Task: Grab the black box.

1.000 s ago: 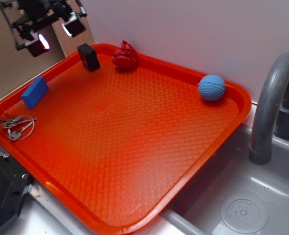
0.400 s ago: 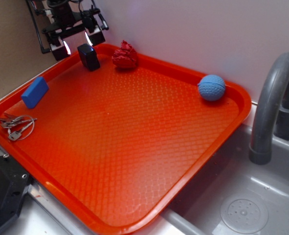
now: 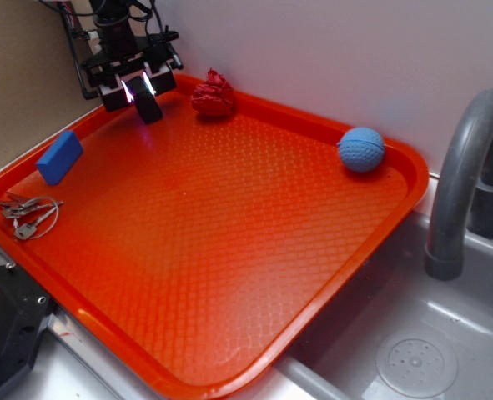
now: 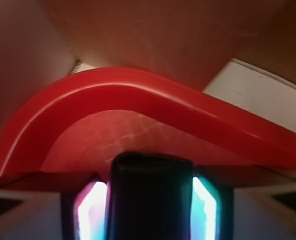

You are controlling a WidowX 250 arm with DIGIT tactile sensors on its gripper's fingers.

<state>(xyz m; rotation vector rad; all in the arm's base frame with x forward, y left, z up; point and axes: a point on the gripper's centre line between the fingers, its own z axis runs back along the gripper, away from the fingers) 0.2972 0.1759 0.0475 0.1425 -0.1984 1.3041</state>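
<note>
A: What is closest to the camera on the wrist?

B: The black box (image 4: 151,195). It fills the space between the two fingers (image 4: 90,210), which glow white and blue on each side of it. I see almost no gap between the pads and the box, but I cannot tell for sure if they press on it or are only beside it.

A: And in the exterior view?

B: The gripper (image 3: 138,87) is low at the far left corner of the orange tray (image 3: 229,250), with the fingers (image 3: 115,90) one on each side of the black box (image 3: 148,108). The top part of the box is hidden between them; the lower part shows below the fingers and reaches the tray floor.

A: What lies beyond the fingers?

B: In the wrist view, just behind the box comes the tray floor, then the curved corner rim of the tray (image 4: 137,85), and behind that a brown surface and a white one.

A: Other things around?

B: To one side of the fingers, near them along the far rim, there is a red crumpled object (image 3: 213,93). On the other side, along the left rim, lies a blue block (image 3: 60,156), and further than it a bunch of keys (image 3: 27,214). A blue ball (image 3: 361,149) is well apart from the fingers, at the right corner of the tray. Past the tray there is a grey faucet (image 3: 467,175) over a sink (image 3: 413,333).
</note>
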